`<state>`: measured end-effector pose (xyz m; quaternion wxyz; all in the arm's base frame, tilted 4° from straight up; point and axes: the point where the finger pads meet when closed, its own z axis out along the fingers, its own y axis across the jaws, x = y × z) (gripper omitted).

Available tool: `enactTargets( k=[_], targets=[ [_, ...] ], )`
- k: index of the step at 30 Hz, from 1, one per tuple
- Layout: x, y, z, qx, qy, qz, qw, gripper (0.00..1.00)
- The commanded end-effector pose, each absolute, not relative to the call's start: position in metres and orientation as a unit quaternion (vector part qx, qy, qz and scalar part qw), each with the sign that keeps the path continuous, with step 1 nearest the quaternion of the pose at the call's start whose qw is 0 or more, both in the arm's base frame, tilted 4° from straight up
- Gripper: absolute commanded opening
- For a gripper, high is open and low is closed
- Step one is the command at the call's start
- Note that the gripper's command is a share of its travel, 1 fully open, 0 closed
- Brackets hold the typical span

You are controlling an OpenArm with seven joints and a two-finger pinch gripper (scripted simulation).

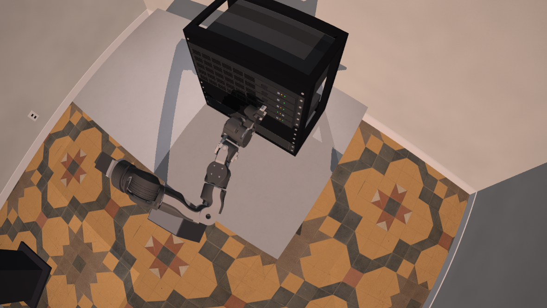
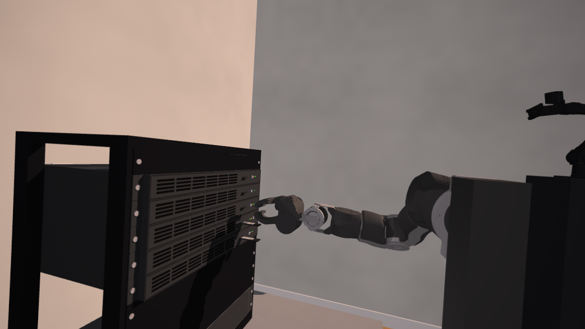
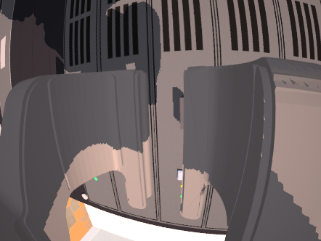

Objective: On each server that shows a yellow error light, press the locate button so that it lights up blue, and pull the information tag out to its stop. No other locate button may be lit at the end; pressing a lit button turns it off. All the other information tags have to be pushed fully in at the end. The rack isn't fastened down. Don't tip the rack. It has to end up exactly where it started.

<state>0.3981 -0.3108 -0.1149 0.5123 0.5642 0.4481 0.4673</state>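
The black rack [image 1: 267, 38] [image 2: 118, 204] holds several servers stacked one above another, their vented fronts filling the wrist view [image 3: 184, 33]. My gripper [image 1: 259, 112] [image 2: 260, 209] [image 3: 169, 143] is partly open, with only a narrow gap and nothing between the fingers. Its tips are at the right end of the third server [image 2: 196, 206], right by the front panel. Between the fingertips I see a small pale button [image 3: 179, 173] with a yellow light [image 3: 181, 186] under it. Two information tags [image 2: 250, 223] [image 2: 250, 239] stick out of the two servers below. One tag [image 1: 262, 108] shows beside my fingers.
The rack stands on a grey floor mat [image 1: 126, 95] near the room's corner walls. My arm's base block [image 1: 179, 226] sits at the mat's front edge. A dark cabinet [image 2: 486, 245] stands by the arm's shoulder. A black box [image 1: 19, 272] is at the lower left.
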Motion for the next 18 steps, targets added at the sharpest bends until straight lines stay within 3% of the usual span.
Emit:
enactTargets(
  k=[1, 18],
  targets=[
    [0.403, -0.309, -0.118, 0.564, 0.454, 0.467, 0.508, 0.10],
    [0.438, -0.314, -0.123, 0.565, 0.456, 0.465, 0.506, 0.10]
  ],
)
